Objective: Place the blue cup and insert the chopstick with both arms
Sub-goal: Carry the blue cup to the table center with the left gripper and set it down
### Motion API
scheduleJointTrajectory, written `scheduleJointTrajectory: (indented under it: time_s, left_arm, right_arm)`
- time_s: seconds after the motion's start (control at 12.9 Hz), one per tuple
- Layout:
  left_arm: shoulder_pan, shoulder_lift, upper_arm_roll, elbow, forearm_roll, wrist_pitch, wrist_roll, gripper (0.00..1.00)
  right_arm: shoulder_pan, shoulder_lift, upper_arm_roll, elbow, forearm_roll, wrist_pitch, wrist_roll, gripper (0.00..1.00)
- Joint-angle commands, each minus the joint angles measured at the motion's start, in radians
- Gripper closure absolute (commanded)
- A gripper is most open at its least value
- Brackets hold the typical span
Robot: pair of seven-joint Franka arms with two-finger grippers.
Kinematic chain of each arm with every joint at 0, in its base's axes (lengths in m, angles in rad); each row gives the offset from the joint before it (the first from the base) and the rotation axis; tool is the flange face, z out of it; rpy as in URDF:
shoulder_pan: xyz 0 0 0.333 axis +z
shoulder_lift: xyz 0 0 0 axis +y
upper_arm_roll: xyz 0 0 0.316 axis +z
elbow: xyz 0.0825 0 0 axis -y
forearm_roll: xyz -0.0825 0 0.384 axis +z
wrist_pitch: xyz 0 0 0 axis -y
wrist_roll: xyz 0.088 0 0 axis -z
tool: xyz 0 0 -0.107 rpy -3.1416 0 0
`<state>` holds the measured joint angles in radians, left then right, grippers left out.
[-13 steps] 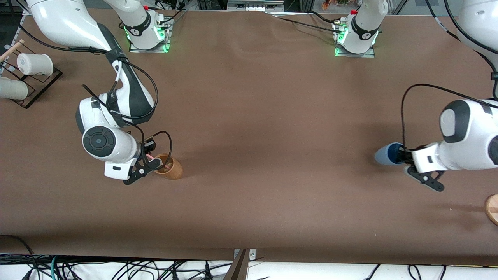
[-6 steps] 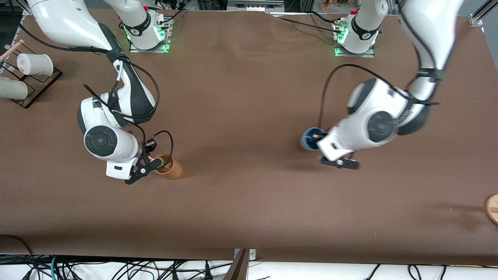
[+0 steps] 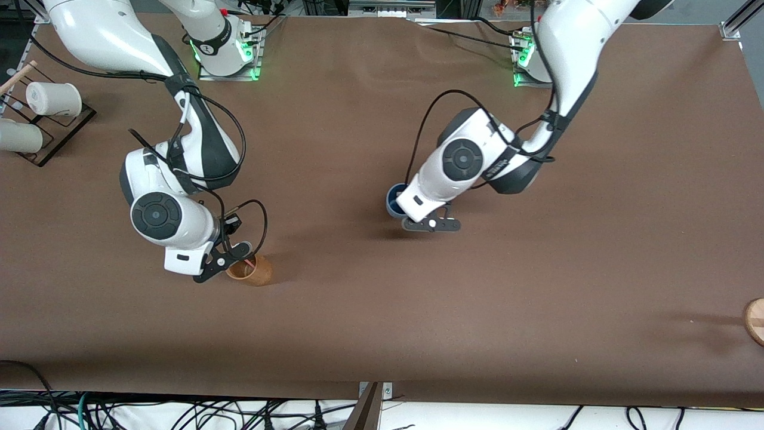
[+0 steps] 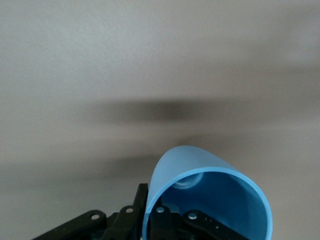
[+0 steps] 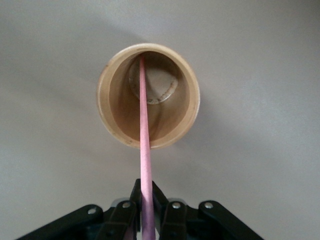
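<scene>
My left gripper (image 3: 403,210) is shut on the rim of the blue cup (image 3: 393,199), one finger inside and one outside. It holds the cup tilted over the middle of the table. In the left wrist view the blue cup (image 4: 210,197) fills the space by the gripper (image 4: 152,205). My right gripper (image 3: 234,258) is shut on the pink chopstick (image 5: 145,150). The chopstick's far end reaches into the mouth of the brown wooden-looking cup (image 5: 148,95), which stands on the table under the gripper (image 5: 148,200). The brown cup also shows in the front view (image 3: 253,272).
A black wire rack (image 3: 57,134) with white cups (image 3: 52,98) stands at the right arm's end of the table. A round wooden disc (image 3: 755,321) lies at the left arm's end, near the table's front edge.
My left arm has swung the blue cup from the left arm's end to over the table's middle. My right gripper has stayed nearly still, and the brown cup has shifted slightly toward the table's front edge.
</scene>
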<state>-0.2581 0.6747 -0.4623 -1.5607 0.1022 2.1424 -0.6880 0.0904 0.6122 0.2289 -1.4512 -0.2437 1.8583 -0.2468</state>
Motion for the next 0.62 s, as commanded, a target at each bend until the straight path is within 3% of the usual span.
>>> scheduleJointTrajectory:
  time_s: [0.0, 0.08, 0.16, 0.54]
  left_arm:
    - [-0.019, 0.02, 0.011, 0.007, 0.089, 0.008, -0.031, 0.86]
    - [-0.016, 0.026, 0.011, 0.008, 0.091, 0.008, -0.036, 0.11]
    - [-0.016, 0.023, 0.011, 0.01, 0.09, 0.008, -0.036, 0.0]
    - [0.039, -0.09, 0.005, 0.022, 0.088, -0.079, -0.022, 0.0]
  right_arm:
    - [-0.004, -0.012, 0.01, 0.017, -0.005, -0.025, -0.009, 1.0]
    - [-0.003, -0.011, 0.01, 0.041, -0.003, -0.051, -0.009, 1.0]
    - [0.002, -0.009, 0.012, 0.067, -0.005, -0.083, -0.011, 1.0]
    - [0.04, -0.012, 0.013, 0.256, -0.003, -0.308, -0.016, 1.0]
